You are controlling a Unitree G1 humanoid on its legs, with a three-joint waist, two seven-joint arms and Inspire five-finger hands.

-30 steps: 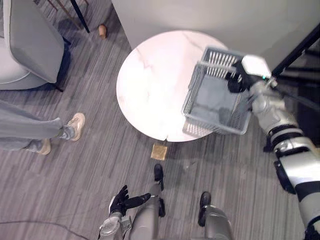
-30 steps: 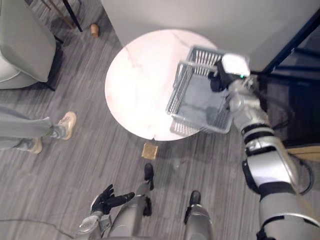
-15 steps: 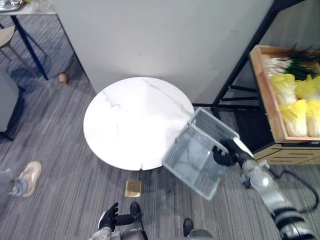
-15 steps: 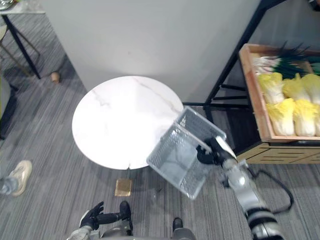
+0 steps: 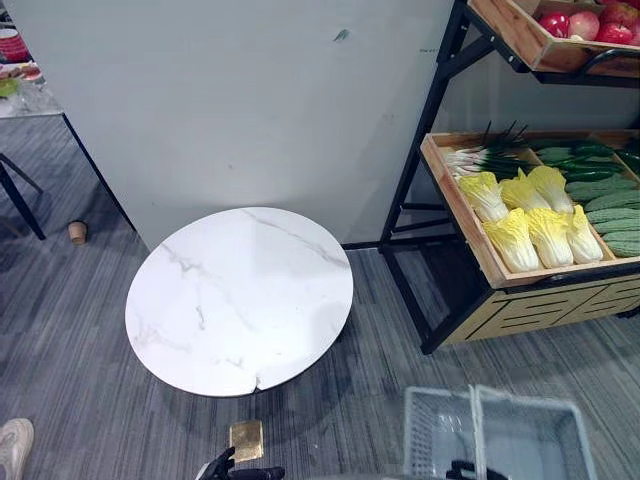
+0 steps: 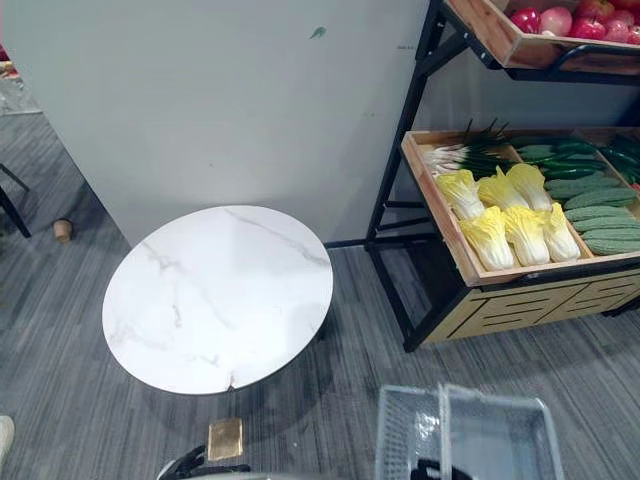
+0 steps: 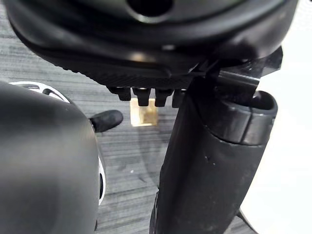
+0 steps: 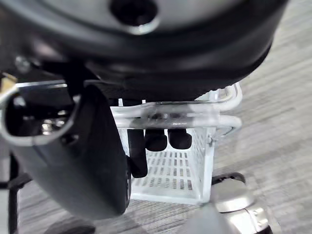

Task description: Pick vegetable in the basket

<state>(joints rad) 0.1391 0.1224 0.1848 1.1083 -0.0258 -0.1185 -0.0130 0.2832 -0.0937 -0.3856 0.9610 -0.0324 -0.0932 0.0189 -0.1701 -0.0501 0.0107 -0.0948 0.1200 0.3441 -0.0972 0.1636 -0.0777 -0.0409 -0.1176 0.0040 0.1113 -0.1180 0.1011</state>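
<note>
The grey wire basket (image 5: 497, 436) hangs low at the lower right, above the carpet. In the right wrist view, my right hand (image 8: 87, 161) has its fingers (image 8: 157, 139) curled round the basket's handle (image 8: 195, 118); the basket (image 8: 168, 171) is empty. Vegetables lie in a wooden shelf tray at the right: yellow napa cabbages (image 5: 528, 224), cucumbers (image 5: 610, 206) and green onions (image 5: 482, 156). My left hand (image 5: 232, 470) shows at the bottom edge with straight fingers (image 7: 146, 95) and holds nothing.
A round white marble table (image 5: 240, 300) stands in the middle, with a gold square plate on the floor in front of it. The black-framed shelf (image 5: 420, 190) carries apples (image 5: 585, 22) on its upper tray. A grey wall runs behind. A person's shoe (image 5: 10, 445) is at the lower left.
The camera has swung up and right, bringing the vegetable shelf into view. The basket has come off the table's edge and now hangs low at the lower right, still in my right hand.
</note>
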